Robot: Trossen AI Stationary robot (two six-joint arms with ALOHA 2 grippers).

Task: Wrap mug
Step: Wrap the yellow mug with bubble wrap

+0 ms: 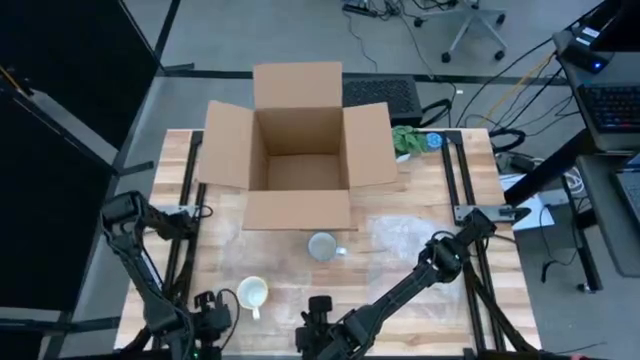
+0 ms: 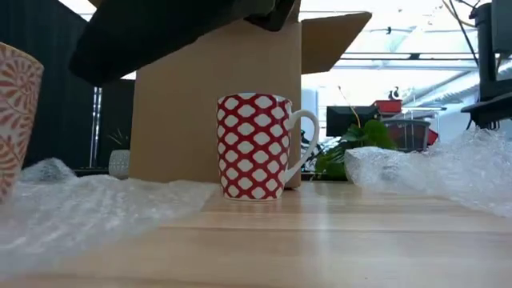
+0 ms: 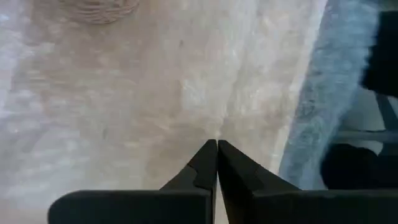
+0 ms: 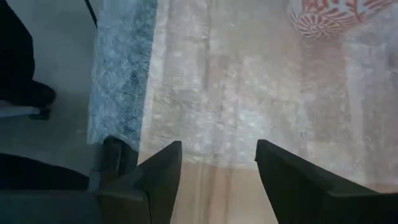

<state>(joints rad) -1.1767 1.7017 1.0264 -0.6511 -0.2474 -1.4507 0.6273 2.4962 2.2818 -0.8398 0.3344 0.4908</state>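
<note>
Half cut off at left, a patterned mug (image 2: pixel 14 120); cardboard box (image 1: pixel 298 140) empty; left gripper (image 3: pixel 216 148) clenched, right gripper (image 4: pixel 219 155) released.

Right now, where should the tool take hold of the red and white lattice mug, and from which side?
Probably by the rim, coming down from above. The lattice mug stands upright and apart from the box, mouth open upward. Its handle points toward the table's right, so pinch the wall on the opposite side.
</note>
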